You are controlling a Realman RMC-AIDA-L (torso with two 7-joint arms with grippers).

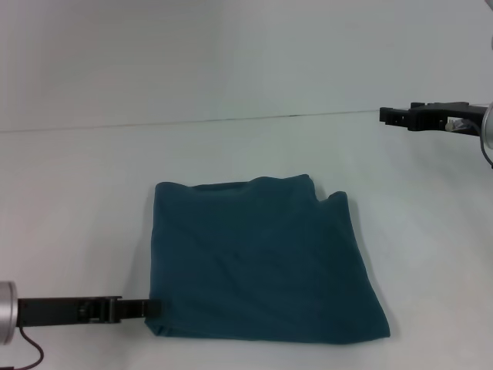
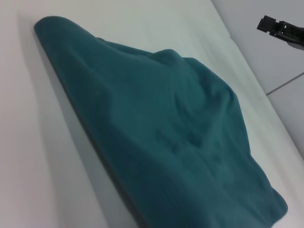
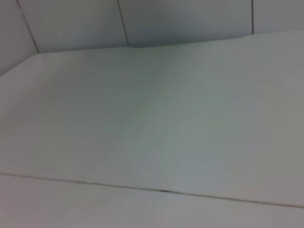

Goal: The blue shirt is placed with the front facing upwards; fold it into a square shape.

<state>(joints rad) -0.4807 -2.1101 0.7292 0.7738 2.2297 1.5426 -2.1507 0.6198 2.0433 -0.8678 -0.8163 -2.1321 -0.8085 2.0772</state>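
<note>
While the fold looks nearly done, these relations matter:
Blue shirt (image 1: 262,258): lies folded, roughly square, plain side up, in the middle of the tabletop (image 1: 77,193).
Left gripper (image 1: 150,308): at the shirt's near left corner, touching its edge; the shirt spreads right and far from its fingers; I cannot tell if they grip.
Right gripper (image 1: 387,116): far right, well apart; its state is unclear.
Nearer arm: the left.

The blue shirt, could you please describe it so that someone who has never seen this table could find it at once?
On the white table, look near the front edge, slightly right of centre. There lies the blue shirt, already folded into a rough square, plain dark teal with no lettering showing. It is the only cloth there; the left gripper sits at its near left corner, and the right gripper hangs far off at the right.
</note>
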